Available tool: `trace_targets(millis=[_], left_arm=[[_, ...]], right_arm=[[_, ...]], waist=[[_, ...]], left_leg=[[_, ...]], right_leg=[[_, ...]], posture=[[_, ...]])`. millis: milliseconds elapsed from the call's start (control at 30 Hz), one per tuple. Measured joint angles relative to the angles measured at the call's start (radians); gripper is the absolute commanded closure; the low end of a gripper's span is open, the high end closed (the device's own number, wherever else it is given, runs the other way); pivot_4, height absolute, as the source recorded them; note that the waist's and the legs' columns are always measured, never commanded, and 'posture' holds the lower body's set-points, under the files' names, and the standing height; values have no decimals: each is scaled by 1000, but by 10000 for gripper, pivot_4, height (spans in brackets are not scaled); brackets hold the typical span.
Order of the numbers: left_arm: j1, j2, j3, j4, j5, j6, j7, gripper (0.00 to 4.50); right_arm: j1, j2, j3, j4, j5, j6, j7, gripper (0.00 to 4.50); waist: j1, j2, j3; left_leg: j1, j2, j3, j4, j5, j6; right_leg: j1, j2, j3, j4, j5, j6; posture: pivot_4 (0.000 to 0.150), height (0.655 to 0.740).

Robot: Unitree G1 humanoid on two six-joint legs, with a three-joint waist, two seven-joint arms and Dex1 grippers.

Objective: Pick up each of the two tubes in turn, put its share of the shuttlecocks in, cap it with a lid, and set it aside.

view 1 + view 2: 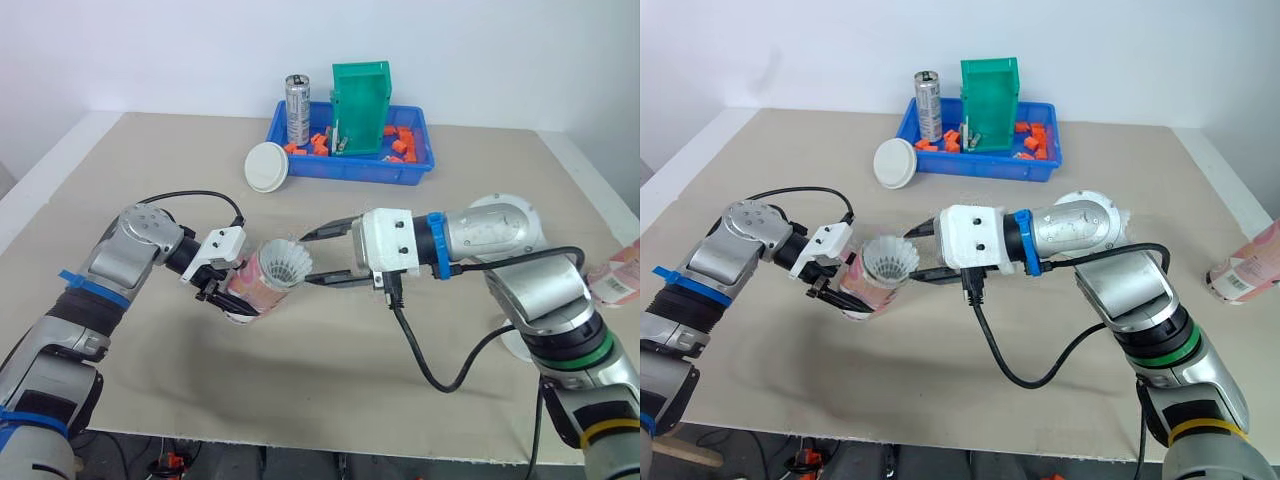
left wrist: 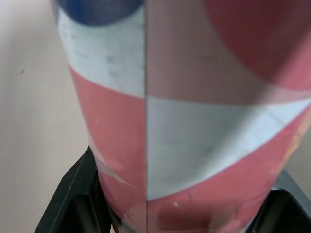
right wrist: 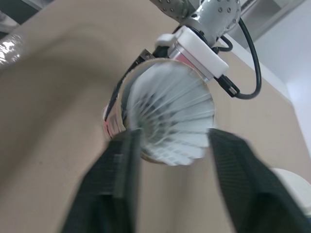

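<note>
The left gripper [image 1: 222, 290] is clamping the first tube [image 1: 255, 285] toward the tabletop's near left. The right gripper [image 1: 318, 255], fingers apart, is flanking a shuttlecock [image 1: 287, 263] sitting in its mouth (capping and the second tube [image 1: 1243, 268], at the right edge, are remaining).

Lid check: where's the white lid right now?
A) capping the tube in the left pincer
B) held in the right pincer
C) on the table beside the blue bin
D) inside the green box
C: the white lid lies on the table at the blue bin's near-left corner, and the tube in the left pincer is uncapped, with a shuttlecock sticking out of its mouth.
</note>
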Motion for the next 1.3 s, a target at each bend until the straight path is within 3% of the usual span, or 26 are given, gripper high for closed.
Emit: trace_targets(millis=[200, 367, 500, 733, 1067, 1300], left_arm=[[0, -5, 1, -2, 3, 1, 1, 16341], [10, -7, 10, -13, 3, 7, 2, 16341], [31, -6, 29, -31, 3, 10, 1, 16341], [40, -1, 38, -37, 6, 22, 3, 16341], [41, -3, 42, -39, 14, 21, 3, 16341], [42, -4, 42, -43, 14, 23, 2, 16341]], right_arm=[[70, -66, -169, -24, 120, 63, 7, 16740], [221, -126, -269, 110, 28, 72, -118, 16740], [373, -122, -401, 310, -82, 68, -335, 16740], [476, -64, -529, 442, -102, 61, -500, 16740], [401, -11, -510, 645, -112, 8, -536, 16740], [184, -5, -458, 1023, -180, -125, -547, 16740]], waist=[[1, 0, 0], [1, -1, 0], [1, -1, -1], [-3, -1, -1], [-5, 0, -1], [-7, 0, 0]], left_leg=[[0, 0, -1, 1, 0, 0], [0, 0, -2, 1, 0, 0], [0, -1, 0, 1, 0, 0], [1, -1, -1, 0, 0, 0], [2, -1, 0, 1, 0, 0], [3, -1, 1, 0, 0, 0]], right_leg=[[1, 0, -1, 0, 0, 0], [1, 0, -1, 0, 0, 0], [1, -1, 0, 0, 1, -1], [1, 0, 0, 0, 1, 0], [2, 0, 1, 0, 2, 1], [2, 0, 2, 0, 1, 1]], posture=[[1500, 7362], [1500, 7362], [1500, 7362], [1500, 7362], [1500, 7362], [1500, 7362]])
